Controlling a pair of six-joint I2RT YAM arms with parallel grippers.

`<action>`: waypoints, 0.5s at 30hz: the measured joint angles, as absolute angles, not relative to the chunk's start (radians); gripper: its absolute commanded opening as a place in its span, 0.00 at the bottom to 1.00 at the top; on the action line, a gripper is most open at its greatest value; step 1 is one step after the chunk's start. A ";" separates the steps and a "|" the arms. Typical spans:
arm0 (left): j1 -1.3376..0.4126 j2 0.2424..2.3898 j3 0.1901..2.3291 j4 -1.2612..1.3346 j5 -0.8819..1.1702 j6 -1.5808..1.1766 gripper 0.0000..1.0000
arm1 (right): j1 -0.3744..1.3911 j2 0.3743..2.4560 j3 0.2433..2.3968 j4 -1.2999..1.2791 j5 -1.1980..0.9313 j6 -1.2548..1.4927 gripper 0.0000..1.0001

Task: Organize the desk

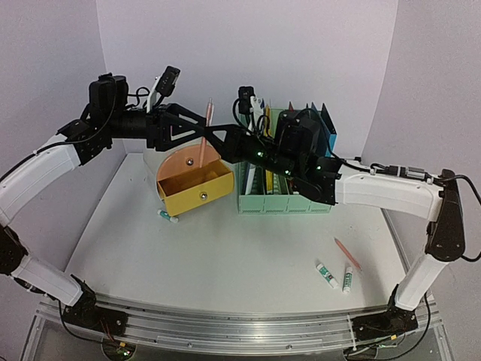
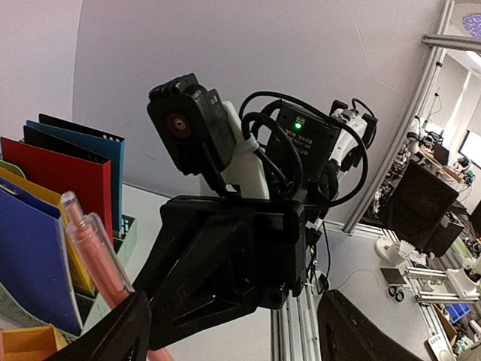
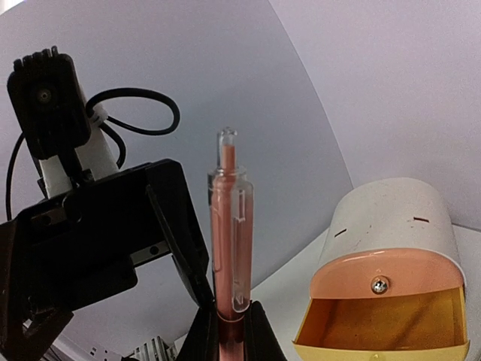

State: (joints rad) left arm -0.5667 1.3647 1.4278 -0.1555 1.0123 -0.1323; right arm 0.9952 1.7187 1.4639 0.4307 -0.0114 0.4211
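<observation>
— White table (image 1: 225,256), walled in by pale lilac walls (image 1: 248,45), with a metal rail (image 1: 225,327) along its near edge. It lies under everything else.

— And the arms?

— The left arm (image 1: 37,169) comes in from the left and the right arm (image 1: 383,192) from the right. They meet in the air over the back left part of the table. The left jaws are spread wide with nothing between them. The right jaws are clamped on a pink pen (image 1: 208,120), which stands upright.

— Does that pen touch the left jaws?

— It's close beside one of them, but I can't tell if they touch.

— What stands on the table?

— A green file rack (image 1: 285,201) at the back, with red, blue and yellow folders (image 2: 71,188) upright in it. Just left of it is a yellow drawer box (image 1: 197,184), with its drawer pulled open.

— Smaller things?

— A loose pen (image 1: 347,254) lies at the front right, with two white-and-green tubes (image 1: 326,274) just beside it. Another tube (image 1: 168,216) lies at the drawer box's front left corner.
</observation>
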 measured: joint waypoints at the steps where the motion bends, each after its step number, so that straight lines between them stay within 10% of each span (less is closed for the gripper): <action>1: -0.566 1.365 1.436 -0.155 1.004 -0.132 0.75 | 0.994 1.719 1.468 0.441 -0.012 0.421 0.00; 10: -0.558 1.370 1.443 -0.191 0.907 -0.118 0.69 | 1.001 1.703 1.468 0.530 -0.016 0.429 0.00; 15: -0.557 1.379 1.443 -0.204 0.904 -0.100 0.44 | 1.010 1.683 1.468 0.572 -0.030 0.429 0.00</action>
